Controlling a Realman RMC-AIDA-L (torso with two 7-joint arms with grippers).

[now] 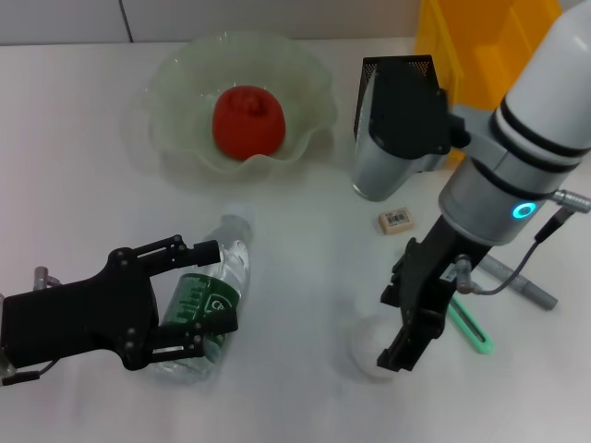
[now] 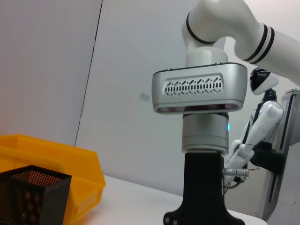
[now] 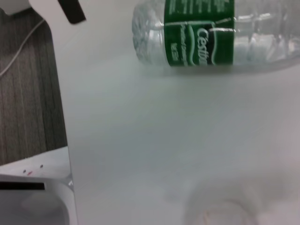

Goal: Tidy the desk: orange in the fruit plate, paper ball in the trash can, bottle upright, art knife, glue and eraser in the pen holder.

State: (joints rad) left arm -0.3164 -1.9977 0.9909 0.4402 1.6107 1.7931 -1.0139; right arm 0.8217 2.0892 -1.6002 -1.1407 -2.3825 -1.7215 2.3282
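Observation:
A clear bottle [image 1: 205, 300] with a green label lies on its side on the white table; it also shows in the right wrist view [image 3: 211, 33]. My left gripper [image 1: 214, 286] is open, with both fingers well above the bottle. My right gripper [image 1: 404, 349] hangs just over a white paper ball [image 1: 371, 349], which shows faintly in the right wrist view [image 3: 225, 208]. A red-orange fruit [image 1: 247, 120] sits in the pale green fruit plate [image 1: 175, 83]. The eraser [image 1: 395, 220], the green art knife [image 1: 471, 325] and the grey glue stick [image 1: 519, 282] lie by the right arm.
The black mesh pen holder [image 1: 399, 66] stands at the back, partly behind my right wrist; it shows in the left wrist view [image 2: 33, 197]. A yellow bin [image 1: 480, 41] stands behind it. The table's edge and the floor [image 3: 28, 93] show in the right wrist view.

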